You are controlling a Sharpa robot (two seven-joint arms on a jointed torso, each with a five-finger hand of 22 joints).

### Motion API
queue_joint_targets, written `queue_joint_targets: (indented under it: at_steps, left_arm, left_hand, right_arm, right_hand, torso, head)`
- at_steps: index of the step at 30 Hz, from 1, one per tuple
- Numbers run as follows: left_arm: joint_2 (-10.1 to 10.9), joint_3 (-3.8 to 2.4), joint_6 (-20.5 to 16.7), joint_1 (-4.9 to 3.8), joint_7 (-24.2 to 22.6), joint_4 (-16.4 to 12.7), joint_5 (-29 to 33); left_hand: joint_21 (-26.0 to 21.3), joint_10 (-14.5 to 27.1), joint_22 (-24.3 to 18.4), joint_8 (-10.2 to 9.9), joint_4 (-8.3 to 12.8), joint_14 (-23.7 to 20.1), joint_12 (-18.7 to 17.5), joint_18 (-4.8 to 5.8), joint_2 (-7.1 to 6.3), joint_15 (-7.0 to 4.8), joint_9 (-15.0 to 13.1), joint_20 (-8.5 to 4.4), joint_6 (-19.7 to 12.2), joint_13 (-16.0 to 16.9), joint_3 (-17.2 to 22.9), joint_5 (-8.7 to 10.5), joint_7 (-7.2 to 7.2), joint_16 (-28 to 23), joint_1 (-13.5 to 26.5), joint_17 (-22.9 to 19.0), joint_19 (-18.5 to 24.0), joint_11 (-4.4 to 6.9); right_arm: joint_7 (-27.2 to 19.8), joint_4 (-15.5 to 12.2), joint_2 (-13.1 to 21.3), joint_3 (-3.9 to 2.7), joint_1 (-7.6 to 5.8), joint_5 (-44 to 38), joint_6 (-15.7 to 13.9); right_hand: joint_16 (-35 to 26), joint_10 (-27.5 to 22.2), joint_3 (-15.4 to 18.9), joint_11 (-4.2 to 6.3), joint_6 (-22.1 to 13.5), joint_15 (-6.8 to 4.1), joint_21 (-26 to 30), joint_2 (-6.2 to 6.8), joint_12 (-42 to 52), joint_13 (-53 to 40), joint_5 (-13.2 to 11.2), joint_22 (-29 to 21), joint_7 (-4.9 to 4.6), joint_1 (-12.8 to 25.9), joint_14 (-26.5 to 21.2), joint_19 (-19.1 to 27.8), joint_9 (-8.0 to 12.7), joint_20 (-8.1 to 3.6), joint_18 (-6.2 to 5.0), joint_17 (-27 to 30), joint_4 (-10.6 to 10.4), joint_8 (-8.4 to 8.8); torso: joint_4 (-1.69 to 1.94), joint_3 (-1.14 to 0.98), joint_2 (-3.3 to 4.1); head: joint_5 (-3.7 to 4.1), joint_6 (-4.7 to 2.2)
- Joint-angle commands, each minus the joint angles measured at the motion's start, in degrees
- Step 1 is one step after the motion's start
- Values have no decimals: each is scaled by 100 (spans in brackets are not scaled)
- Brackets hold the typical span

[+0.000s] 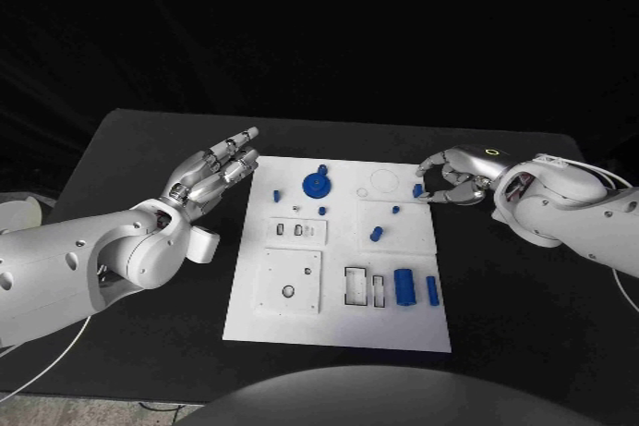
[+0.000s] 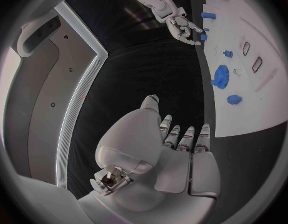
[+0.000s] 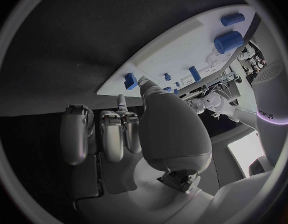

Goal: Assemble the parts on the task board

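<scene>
Board (image 1: 253, 287) white, blue parts (image 1: 403, 286) scattered.

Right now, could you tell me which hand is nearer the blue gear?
Left. The left hand hovers beside the board's left edge near the blue gear; the right hand is at the opposite edge.

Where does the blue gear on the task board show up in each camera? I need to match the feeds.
Head view: blue gear near the far edge of the task board, left of centre.
Left wrist view: blue gear on the board beyond the left hand.
Right wrist view: I cannot pick it out.
Shared landmark: the white task board.
</scene>
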State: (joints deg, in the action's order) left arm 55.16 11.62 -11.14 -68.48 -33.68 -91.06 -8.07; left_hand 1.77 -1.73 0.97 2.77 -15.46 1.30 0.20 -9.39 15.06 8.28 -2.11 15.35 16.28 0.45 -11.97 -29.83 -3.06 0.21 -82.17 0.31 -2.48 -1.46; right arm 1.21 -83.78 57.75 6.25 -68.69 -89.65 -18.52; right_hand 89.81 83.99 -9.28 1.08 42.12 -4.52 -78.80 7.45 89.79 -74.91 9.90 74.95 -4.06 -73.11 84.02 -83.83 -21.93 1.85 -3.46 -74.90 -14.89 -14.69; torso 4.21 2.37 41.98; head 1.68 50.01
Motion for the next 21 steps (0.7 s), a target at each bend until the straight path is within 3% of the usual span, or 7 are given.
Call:
queue_joint_targets:
  at_steps: [1,13,17,21]
  left_arm:
    - [-7,-3,126,1,-21,3,7]
    - [-3,-3,149,3,8,19,8]
    - [-3,-3,157,4,14,22,8]
    - [-3,-3,165,5,20,24,8]
  left_hand:
    - [33,1,6,20,16,-11,28,-102,11,31,-3,20,-9,7,31,-27,-45,26,-62,9,-14,-22]
    - [33,1,6,19,17,-10,28,-102,14,33,-2,22,-14,7,34,-30,-46,26,-64,9,-15,-23]
    - [34,0,6,18,19,-10,28,-102,15,35,-2,23,-16,8,36,-31,-47,26,-66,9,-15,-25]
    - [34,0,6,18,19,-10,28,-102,15,35,-2,23,-16,8,36,-31,-47,26,-66,9,-15,-25]
  right_arm:
    - [0,8,-27,-1,19,4,-95]
    - [65,117,-152,-2,64,1,-111]
    - [90,145,-180,-2,79,-1,-87]
    - [112,176,-207,-2,95,-13,-58]
  right_hand:
    - [19,601,-15,15,-57,-10,44,-2,21,-1509,120,968,13,-87,598,-30,-89,-6,54,-1510,7,-134]
    - [19,601,-31,13,-196,-7,110,-123,21,-1509,725,976,8,-200,598,-21,-633,-6,44,-1510,219,-838]
    - [19,601,-38,17,-219,-11,126,-141,21,-1509,798,977,13,-209,598,-19,-743,-6,41,-1510,265,-975]
    - [19,601,-40,29,-203,-16,138,-162,21,-1509,847,984,24,-201,598,-22,-936,-11,40,-1510,324,-1218]
  torso:
    - [8,-2,5]
    - [3,1,3]
    - [3,1,0]
    - [4,0,2]
  head:
    - [2,-1]
    - [0,-1]
    - [0,-1]
    - [3,-1]
